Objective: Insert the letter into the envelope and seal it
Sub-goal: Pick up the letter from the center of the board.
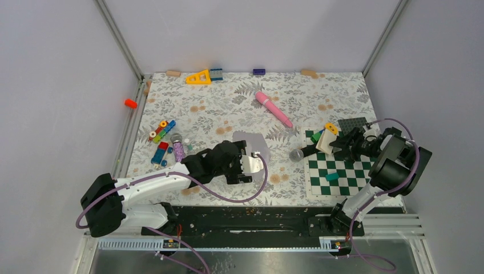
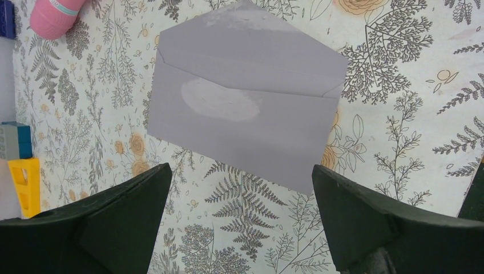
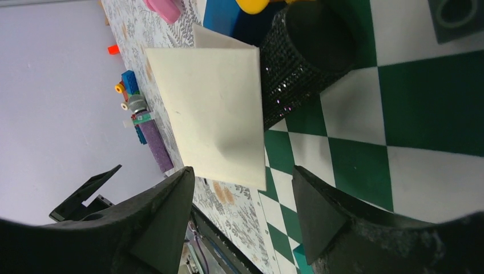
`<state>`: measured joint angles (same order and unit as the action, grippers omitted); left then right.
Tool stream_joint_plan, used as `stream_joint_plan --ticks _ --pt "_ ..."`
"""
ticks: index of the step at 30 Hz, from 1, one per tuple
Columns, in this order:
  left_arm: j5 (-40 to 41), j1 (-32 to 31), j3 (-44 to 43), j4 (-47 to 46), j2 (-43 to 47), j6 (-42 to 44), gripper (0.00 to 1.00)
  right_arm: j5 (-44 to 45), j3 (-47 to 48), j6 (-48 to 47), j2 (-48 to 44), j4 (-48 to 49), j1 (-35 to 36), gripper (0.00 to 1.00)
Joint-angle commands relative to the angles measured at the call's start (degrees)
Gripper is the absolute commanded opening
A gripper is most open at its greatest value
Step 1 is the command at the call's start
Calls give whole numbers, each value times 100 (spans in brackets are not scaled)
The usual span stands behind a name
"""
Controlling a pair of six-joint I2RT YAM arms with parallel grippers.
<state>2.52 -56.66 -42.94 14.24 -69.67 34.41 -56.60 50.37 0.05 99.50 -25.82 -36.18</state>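
One pale grey-lavender paper envelope (image 2: 245,114) lies flat on the floral-patterned worktop (image 1: 228,108), at the middle of the overhead frame. Its pointed flap is folded open and aims at the top of the left wrist frame. Two whitish scuffed patches show on it, one on the flap and one on the body.

The left gripper (image 2: 241,169) hovers over the envelope's lower edge. Its two dark jaws are spread wide and hold nothing.

One cream folded paper letter (image 3: 217,108) stands on edge at the right of the overhead frame, over the single green-and-white checkerboard mat (image 1: 349,184). It sits between the two jaws of the right gripper (image 3: 243,169), which stand partly apart. The jaw at the left of the wrist frame meets the letter's lower corner, and a gap shows at the other jaw. I cannot tell whether the letter is pinched. Just behind the letter is one black glittery cylinder (image 3: 297,51).

Elsewhere on the worktop:
- One pink plastic rod (image 1: 274,108) lies above centre.
- The silver head of the black glittery cylinder, a microphone, sits between the envelope and the mat.
- One yellow triangular block (image 1: 198,77) lies along the upper edge.
- Two tan wooden blocks (image 1: 173,73) (image 1: 309,73) also lie along that edge.
- A cluster of small coloured bricks (image 1: 162,142) lies at the left.
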Motion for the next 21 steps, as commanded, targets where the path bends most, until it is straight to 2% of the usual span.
stream_joint_plan --ticks 1,13,21 --pt "-194 57 -198 -60 221 -65 99 43 -53 336 84 367 184 71" --pt "-132 102 -254 -10 261 -17 99 -170 -74 623 308 790 298 71" --pt "-112 129 -279 22 282 -29 99 -312 -77 704 333 920 319 62"
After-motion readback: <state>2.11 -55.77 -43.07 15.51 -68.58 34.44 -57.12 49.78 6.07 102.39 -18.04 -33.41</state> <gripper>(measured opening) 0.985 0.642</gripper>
